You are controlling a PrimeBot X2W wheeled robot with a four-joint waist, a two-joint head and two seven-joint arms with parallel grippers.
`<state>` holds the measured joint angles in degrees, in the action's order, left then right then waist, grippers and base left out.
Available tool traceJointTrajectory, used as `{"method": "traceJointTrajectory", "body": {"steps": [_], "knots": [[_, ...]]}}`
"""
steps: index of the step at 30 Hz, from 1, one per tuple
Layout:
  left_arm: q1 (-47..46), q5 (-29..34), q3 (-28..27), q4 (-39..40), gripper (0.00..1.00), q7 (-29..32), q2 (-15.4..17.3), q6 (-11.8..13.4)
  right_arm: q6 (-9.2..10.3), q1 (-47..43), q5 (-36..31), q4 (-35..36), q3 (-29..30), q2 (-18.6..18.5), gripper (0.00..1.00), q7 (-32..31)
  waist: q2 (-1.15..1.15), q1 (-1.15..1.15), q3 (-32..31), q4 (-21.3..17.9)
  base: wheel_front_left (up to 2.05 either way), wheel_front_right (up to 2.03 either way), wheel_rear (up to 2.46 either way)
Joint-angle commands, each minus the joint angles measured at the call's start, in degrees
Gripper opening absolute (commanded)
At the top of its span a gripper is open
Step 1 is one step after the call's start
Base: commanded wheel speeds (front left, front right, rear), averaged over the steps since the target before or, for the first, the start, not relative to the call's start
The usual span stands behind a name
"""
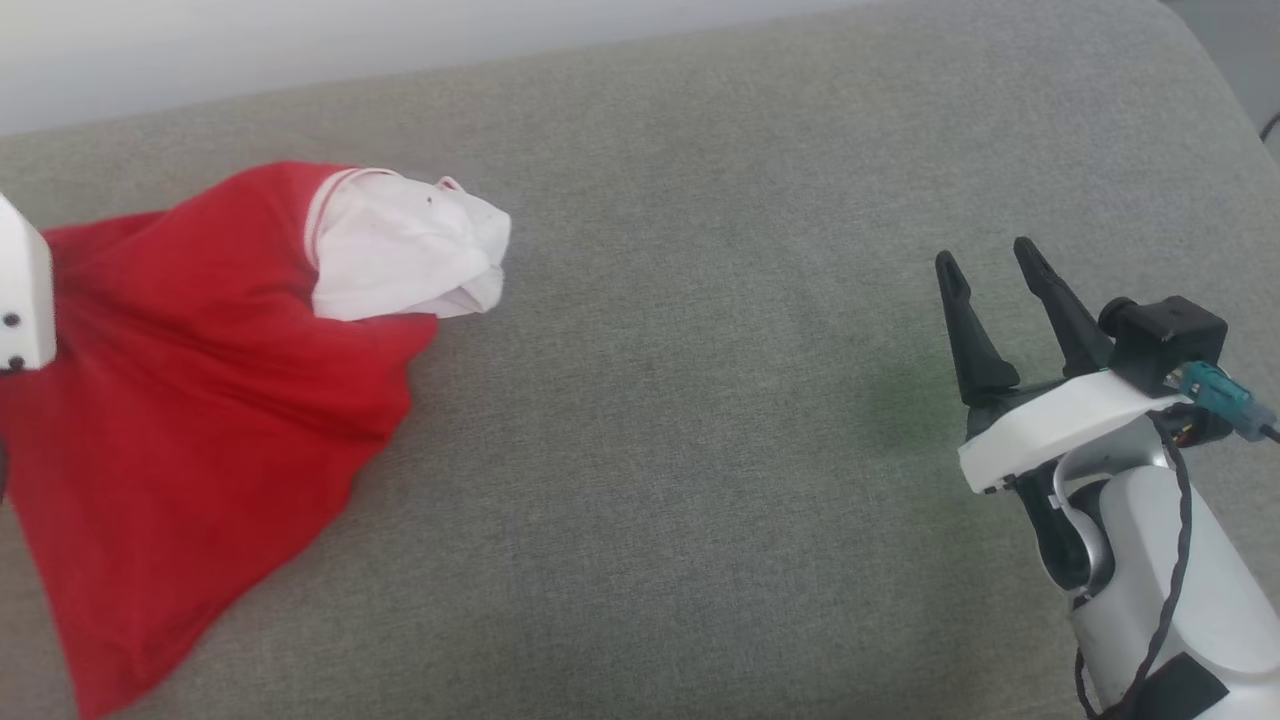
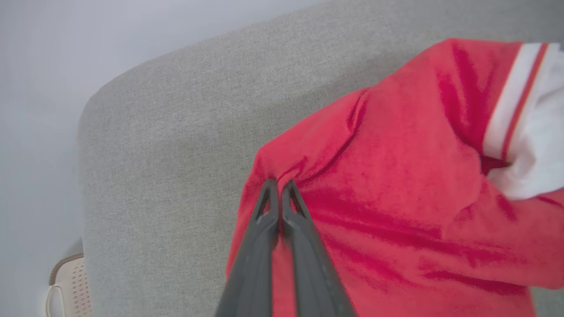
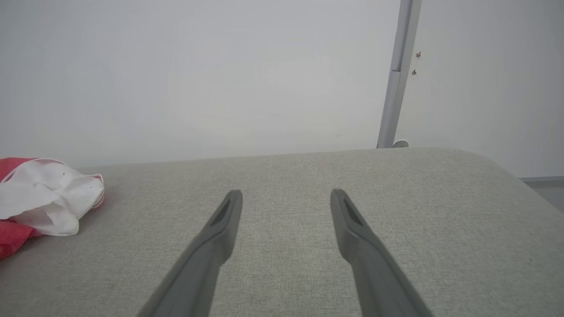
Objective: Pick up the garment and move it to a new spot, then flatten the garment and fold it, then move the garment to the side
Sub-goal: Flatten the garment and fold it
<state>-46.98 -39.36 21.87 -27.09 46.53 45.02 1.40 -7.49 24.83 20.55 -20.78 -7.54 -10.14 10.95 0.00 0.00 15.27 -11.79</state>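
The garment (image 1: pixel 200 400) is bright red with white lining turned out at its top right, and it lies bunched on the left of the grey cushion (image 1: pixel 700 450). In the left wrist view my left gripper (image 2: pixel 279 185) is shut on a pinch of the garment's (image 2: pixel 396 176) red fabric near its left edge, and folds pull toward the fingertips. In the head view a white part of the left arm (image 1: pixel 22 290) shows at the left edge. My right gripper (image 1: pixel 985 255) stands open over bare cushion at the right, far from the garment (image 3: pixel 39 198). Its fingers (image 3: pixel 220 220) hold nothing.
The grey cushion ends at a rounded back edge against a pale wall (image 3: pixel 198 79). A grey vertical rail (image 3: pixel 398 75) runs down the wall behind the right side. A beige perforated object (image 2: pixel 70 286) sits beyond the cushion's edge in the left wrist view.
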Motion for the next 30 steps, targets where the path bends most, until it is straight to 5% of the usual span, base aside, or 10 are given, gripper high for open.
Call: {"method": "traceJointTrajectory", "body": {"steps": [1,10,17,30], "knots": [[0.27,-1.22,-0.89,0.41,0.00,-0.78,-0.10,-0.05,0.00,-0.78,-0.39,0.14,0.09,-0.11,1.00,-0.19,0.00,0.00,-0.36,0.42,0.00,0.00,0.00],[1.84,-6.73,0.64,13.34,0.00,1.71,-6.86,-1.84,0.00,-1.87,-0.22,0.51,0.88,-0.35,1.00,-0.61,0.00,0.00,-1.88,1.44,0.00,0.00,0.00],[7.37,-8.12,7.56,27.07,0.00,7.88,-11.84,-0.07,0.00,-2.30,0.02,0.90,0.97,-0.43,1.00,-0.88,0.00,0.00,-2.83,1.10,0.00,0.00,0.00],[19.60,-5.62,18.02,35.15,0.00,9.77,-13.09,-0.09,0.00,-3.32,-0.16,1.43,1.29,-0.08,1.00,-1.23,0.00,0.00,-3.07,0.64,0.00,0.00,0.00]]}}
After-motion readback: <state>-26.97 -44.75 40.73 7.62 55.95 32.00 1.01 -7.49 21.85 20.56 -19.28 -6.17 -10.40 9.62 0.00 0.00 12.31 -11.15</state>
